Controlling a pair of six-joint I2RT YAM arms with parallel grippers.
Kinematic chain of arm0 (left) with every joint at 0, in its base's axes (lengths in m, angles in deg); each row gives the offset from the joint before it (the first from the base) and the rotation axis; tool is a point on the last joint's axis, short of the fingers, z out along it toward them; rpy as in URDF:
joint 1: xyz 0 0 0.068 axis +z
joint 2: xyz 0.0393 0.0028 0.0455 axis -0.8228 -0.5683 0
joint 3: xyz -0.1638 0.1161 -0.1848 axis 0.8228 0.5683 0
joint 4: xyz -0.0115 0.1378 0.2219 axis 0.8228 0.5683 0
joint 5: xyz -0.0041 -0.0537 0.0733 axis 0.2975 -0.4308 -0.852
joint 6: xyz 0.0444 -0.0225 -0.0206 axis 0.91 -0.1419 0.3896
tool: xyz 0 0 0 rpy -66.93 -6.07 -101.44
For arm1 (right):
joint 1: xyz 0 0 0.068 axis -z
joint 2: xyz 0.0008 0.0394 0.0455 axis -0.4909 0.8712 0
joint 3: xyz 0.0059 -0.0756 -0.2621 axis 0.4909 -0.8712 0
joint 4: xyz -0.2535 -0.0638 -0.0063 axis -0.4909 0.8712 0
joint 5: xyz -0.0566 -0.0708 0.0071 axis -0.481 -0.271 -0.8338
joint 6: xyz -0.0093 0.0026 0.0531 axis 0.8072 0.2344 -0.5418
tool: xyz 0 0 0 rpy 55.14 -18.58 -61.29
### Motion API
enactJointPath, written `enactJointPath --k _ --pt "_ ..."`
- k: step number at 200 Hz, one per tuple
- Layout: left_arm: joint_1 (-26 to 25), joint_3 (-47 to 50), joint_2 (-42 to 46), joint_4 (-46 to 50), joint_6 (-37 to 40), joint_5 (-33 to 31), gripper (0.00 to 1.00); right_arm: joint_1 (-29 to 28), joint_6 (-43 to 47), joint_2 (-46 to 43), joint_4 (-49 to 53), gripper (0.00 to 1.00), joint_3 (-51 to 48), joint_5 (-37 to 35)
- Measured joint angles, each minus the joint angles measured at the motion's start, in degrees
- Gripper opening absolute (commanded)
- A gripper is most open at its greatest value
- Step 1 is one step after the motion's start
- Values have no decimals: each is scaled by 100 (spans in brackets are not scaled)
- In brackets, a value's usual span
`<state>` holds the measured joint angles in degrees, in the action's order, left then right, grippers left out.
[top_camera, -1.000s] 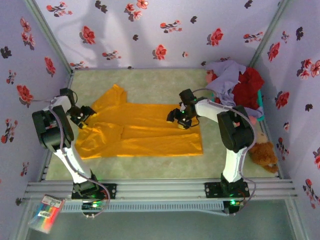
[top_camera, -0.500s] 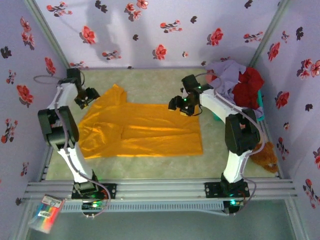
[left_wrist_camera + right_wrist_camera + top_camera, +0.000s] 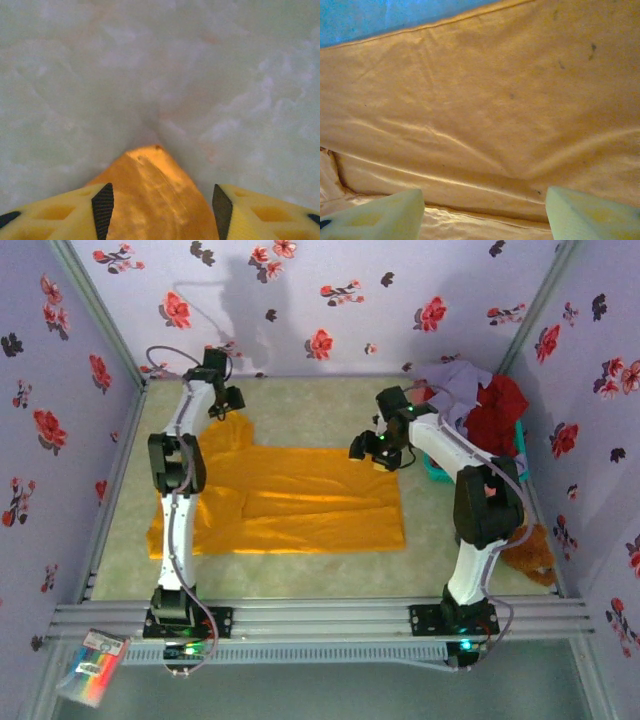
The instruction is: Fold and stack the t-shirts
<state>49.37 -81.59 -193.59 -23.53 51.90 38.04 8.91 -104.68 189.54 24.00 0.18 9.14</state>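
Observation:
The large orange-yellow t-shirt (image 3: 290,495) lies spread flat on the mat. My left gripper (image 3: 226,402) hangs at the far left over its pointed sleeve tip (image 3: 152,190). The tip lies between the open black pads (image 3: 102,210), touching neither. My right gripper (image 3: 376,448) hovers open over the shirt's far right corner, with wrinkled orange cloth (image 3: 485,100) below its pale fingers (image 3: 380,215). A lavender t-shirt (image 3: 452,395) and a red t-shirt (image 3: 498,412) are heaped at the back right.
The teal basket (image 3: 436,468) under the heap stands against the right wall. A brown teddy bear (image 3: 528,548) lies near the right wall, toward the front. Flowered walls close in three sides, and bare mat (image 3: 300,405) shows behind the shirt.
My left arm has swung from the shirt's left edge to the far sleeve tip, its jaws narrowing a little. My right gripper has shifted slightly back and right. The shirt lies as before.

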Motion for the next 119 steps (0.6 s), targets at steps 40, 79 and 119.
enactJointPath --k 40,79,119 --pt "7 -444 -269 219 382 -468 50 114 83 0 87 67 0 2" --pt "-50 -739 -393 319 750 -560 58 195 87 -2 127 67 0 4" --pt "-140 -942 -540 708 1088 -658 62 273 83 -133 136 67 -28 13"
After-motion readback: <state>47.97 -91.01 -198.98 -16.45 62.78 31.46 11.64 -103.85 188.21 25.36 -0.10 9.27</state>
